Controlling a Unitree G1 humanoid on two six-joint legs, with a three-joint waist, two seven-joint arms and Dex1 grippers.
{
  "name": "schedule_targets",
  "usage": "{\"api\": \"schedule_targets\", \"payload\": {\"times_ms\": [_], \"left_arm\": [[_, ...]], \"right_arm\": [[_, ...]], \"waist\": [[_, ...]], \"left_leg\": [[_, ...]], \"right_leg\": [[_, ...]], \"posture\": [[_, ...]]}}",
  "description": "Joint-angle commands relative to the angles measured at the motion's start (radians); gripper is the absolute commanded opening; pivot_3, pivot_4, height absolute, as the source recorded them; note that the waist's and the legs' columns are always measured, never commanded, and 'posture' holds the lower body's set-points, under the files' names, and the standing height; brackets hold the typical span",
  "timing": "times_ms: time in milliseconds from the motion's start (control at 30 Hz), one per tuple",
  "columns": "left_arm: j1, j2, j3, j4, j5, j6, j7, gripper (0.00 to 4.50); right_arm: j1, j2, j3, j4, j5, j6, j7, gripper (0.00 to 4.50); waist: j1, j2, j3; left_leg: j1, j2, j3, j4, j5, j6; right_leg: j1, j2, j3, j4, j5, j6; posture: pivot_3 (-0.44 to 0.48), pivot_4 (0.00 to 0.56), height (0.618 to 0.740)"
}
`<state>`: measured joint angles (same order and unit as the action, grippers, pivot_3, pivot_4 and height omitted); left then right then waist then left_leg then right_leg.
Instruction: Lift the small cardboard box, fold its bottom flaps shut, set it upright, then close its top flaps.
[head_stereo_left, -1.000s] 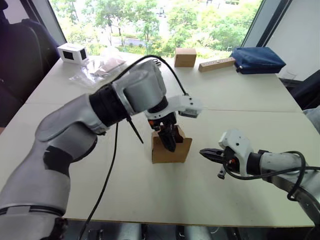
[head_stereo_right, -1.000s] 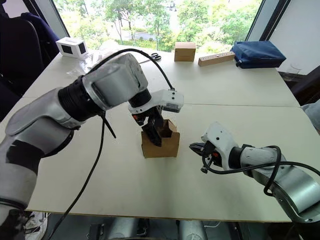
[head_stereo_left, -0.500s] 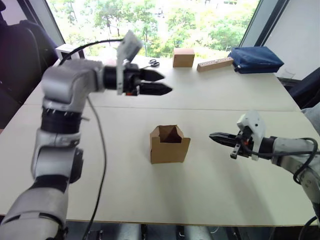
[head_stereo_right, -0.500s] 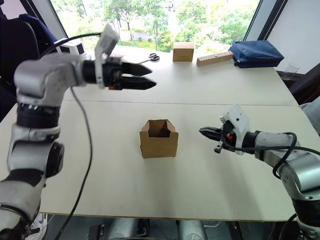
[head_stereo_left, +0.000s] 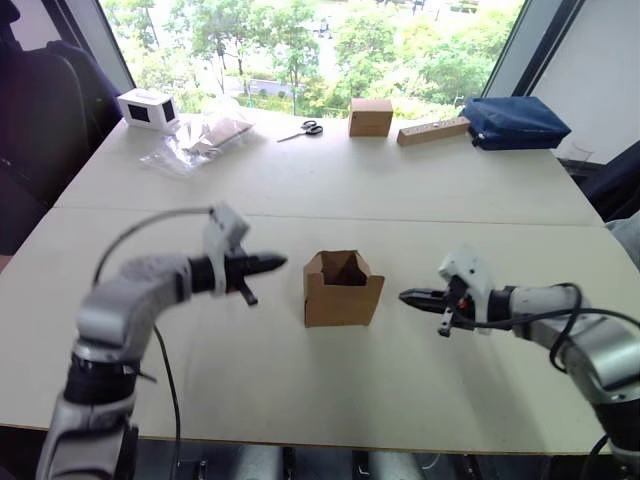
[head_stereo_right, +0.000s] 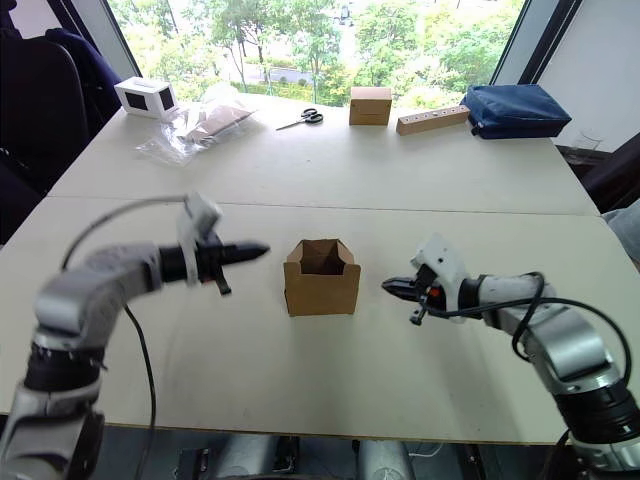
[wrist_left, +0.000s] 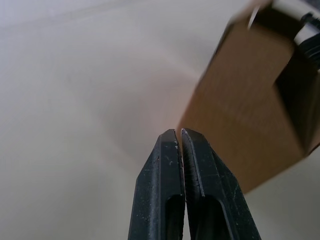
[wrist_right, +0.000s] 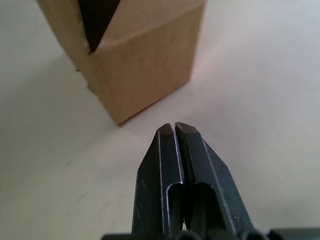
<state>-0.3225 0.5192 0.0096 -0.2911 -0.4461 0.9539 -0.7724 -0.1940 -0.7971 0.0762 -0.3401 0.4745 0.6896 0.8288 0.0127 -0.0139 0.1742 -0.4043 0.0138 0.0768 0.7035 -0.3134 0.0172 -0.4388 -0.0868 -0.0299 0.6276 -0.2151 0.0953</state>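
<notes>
Pale tabletop (head_stereo_left: 420, 180); cardboard box (head_stereo_left: 342, 290) upright; window (head_stereo_left: 330, 40) behind.

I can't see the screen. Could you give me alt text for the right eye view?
A small cardboard box stands upright on a white table, its top flaps open. The left claw and right claw, both shut, point at it from either side without touching.

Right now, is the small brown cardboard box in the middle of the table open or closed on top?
Open. The small brown cardboard box stands upright on the table, its top flaps raised, with the dark inside showing.
</notes>
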Motion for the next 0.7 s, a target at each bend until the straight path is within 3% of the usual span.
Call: {"api": "schedule_targets", "payload": {"times_ms": [33, 200, 700], "left_arm": [[0.010, 0.016, 0.001, -0.061, -0.009, -0.035, 0.014, 1.20], [0.052, 0.012, -0.070, -0.078, 0.009, -0.055, 0.037, 3.08], [0.038, 0.028, -0.171, -0.036, 0.056, -0.125, 0.033, 3.08]], "right_arm": [[-0.007, 0.011, 0.000, -0.032, -0.021, -0.020, -0.007, 0.00], [-0.012, 0.044, 0.025, -0.025, -0.042, -0.024, -0.012, 0.00], [0.036, 0.086, 0.075, -0.128, -0.009, 0.059, 0.016, 0.00]], "waist": [[0.003, 0.000, 0.000], [-0.001, 0.000, 0.000], [-0.001, 0.000, -0.001]], "left_leg": [[0.000, 0.000, -0.001, 0.000, -0.001, 0.002], [0.002, 0.000, 0.000, 0.000, -0.001, 0.002], [0.008, 0.000, 0.000, -0.002, -0.001, 0.002]], "right_leg": [[0.000, 0.000, -0.001, 0.001, 0.000, 0.000], [0.002, 0.000, 0.000, 0.000, 0.000, 0.000], [0.007, 0.000, -0.001, -0.001, -0.001, -0.001]], "posture": [[0.000, 0.150, 0.740], [0.000, 0.150, 0.740], [0.000, 0.150, 0.740]]}}
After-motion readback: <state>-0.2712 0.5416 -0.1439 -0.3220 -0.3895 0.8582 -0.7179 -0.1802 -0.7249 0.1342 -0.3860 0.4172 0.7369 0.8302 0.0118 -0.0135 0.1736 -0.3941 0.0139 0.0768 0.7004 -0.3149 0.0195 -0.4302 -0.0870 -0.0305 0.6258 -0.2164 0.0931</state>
